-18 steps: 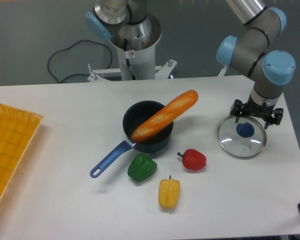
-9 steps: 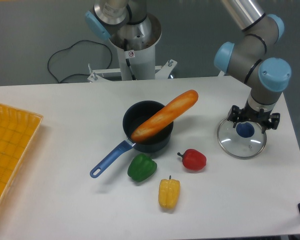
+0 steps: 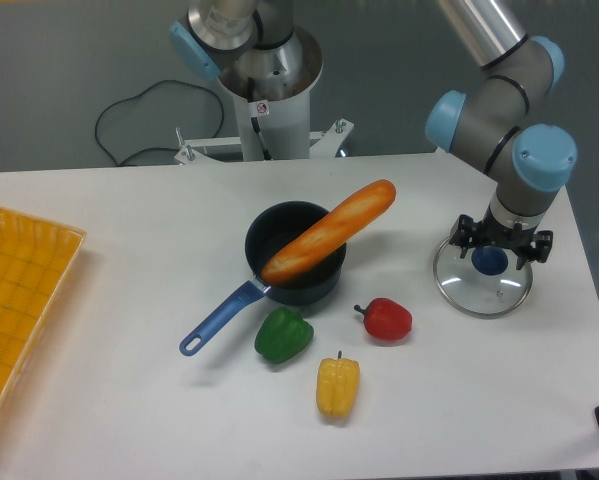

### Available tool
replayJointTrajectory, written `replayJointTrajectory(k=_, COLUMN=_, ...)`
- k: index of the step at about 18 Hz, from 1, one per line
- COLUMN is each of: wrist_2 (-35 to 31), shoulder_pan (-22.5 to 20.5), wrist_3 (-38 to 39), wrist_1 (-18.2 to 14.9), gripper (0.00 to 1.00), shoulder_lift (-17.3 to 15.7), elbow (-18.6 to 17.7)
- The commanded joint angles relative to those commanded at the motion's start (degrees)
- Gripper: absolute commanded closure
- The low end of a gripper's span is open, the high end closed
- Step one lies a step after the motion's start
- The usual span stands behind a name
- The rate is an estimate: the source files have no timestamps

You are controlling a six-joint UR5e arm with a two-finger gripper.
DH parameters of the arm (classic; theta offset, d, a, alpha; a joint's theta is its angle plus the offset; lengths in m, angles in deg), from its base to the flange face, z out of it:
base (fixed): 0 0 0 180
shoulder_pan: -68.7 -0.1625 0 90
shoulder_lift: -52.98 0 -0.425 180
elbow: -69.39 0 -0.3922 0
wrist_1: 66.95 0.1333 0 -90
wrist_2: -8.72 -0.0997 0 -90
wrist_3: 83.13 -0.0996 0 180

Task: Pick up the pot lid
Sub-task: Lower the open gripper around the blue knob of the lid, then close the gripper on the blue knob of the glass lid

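I am at the approach-and-grasp step: my tool (image 3: 497, 246) is open, its two fingers parted over the pot lid (image 3: 473, 294), with the blue knob (image 3: 490, 262) showing between and just below them. I can't tell from this view whether the tips reach down to the glass. The lid lies flat on the tabletop (image 3: 179, 420), toward the right of the view, and nothing is lifted.

Next, I judge, I should centre on the knob, lower a little if there is height left, close on it squarely, then raise straight up so the glass doesn't tip.

As for edges, the lid sits near the tabletop's right-hand side, so I'd avoid nudging it outward. The red pepper (image 3: 387, 320) is the nearest thing on the other side, apart from the rim; beyond it are the black pan (image 3: 262, 234) and the long bread (image 3: 329, 232) jutting over its rim toward me. My easiest room is upward, or toward the camera, to the right of the yellow pepper (image 3: 337, 387).
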Motion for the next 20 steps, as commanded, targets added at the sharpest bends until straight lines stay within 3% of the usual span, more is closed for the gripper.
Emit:
replayJointTrajectory(k=16, wrist_2=-1.76, shoulder_pan=0.44, wrist_3=0.17, wrist_1=0.97, gripper=0.03, shoulder_lift=0.88, elbow=-0.18)
replayJointTrajectory(k=20, wrist_2=-1.76, shoulder_pan=0.44, wrist_3=0.26, wrist_1=0.97, gripper=0.11, shoulder_lift=0.88, elbow=-0.18)
